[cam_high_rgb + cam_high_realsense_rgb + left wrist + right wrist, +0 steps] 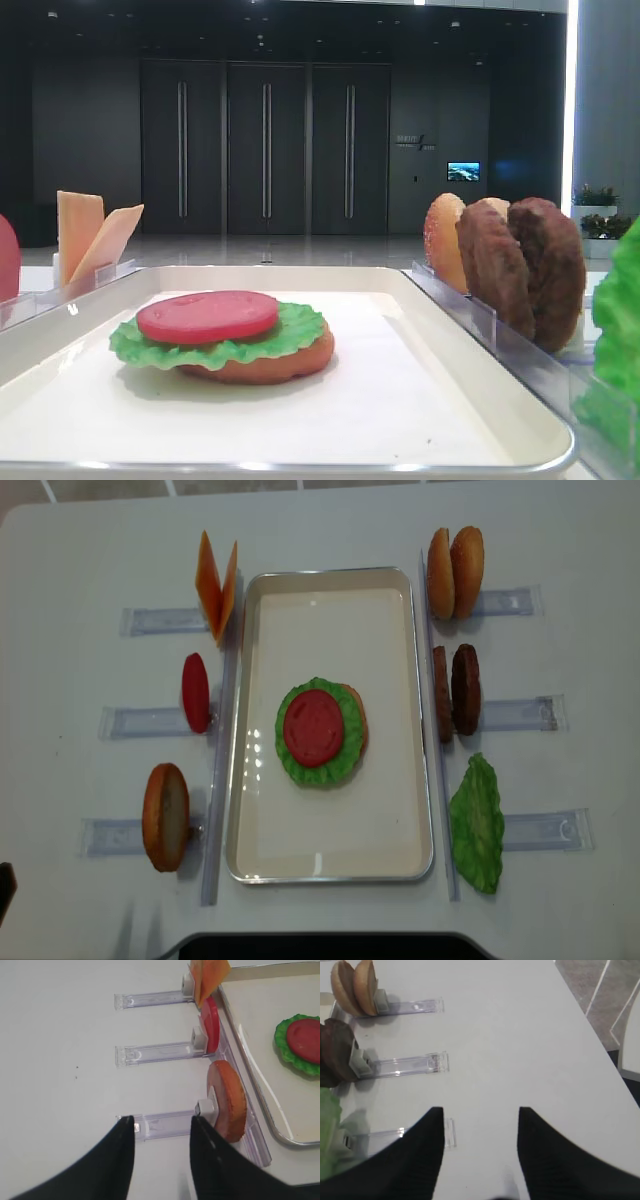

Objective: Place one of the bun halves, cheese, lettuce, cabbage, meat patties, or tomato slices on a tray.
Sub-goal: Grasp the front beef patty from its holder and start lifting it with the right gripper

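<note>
A bun base, lettuce and tomato slice (314, 727) are stacked at the centre of the white tray (330, 865). Two meat patties (455, 690) are racked at centre right. Both the left gripper (161, 1132) and right gripper (481, 1127) are seen open and empty. A patty grasp is judged next.

The right gripper (480, 1152) hangs above the white table (520, 1045), its black jaws spread with nothing between them. At left stand three clear racks (410, 1065) bearing bun halves (355, 987), dark meat patties (337, 1052) and green lettuce (327, 1130)
</note>
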